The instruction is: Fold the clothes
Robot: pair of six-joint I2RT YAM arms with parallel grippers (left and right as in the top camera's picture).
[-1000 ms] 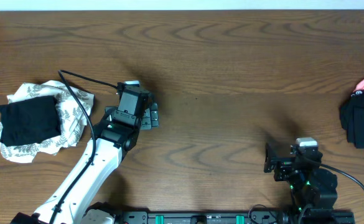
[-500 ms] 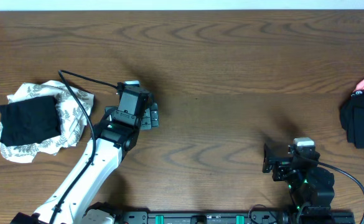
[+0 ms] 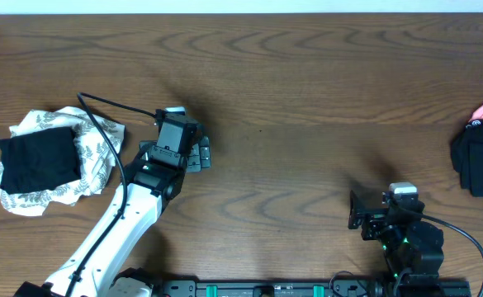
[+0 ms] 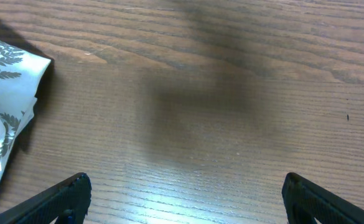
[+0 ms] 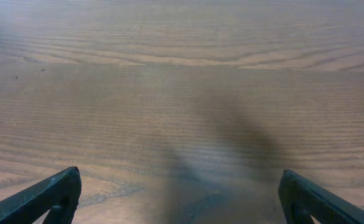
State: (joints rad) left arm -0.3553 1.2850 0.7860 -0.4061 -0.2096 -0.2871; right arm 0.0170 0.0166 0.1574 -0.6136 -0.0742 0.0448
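Above the worktop (image 3: pixel 307 82), left pincer (image 4: pixel 185 193) and right pincer (image 5: pixel 180 193) gape empty; the right should pinch one layer only of the black garment (image 3: pixel 475 165) at the right edge.

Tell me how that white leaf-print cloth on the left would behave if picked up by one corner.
Probably floppy: the leaf-print cloth lies crumpled in soft folds, so a lifted corner would likely drape. It looks thin, so likely light. The black garment resting on it would probably slide off or drag along.
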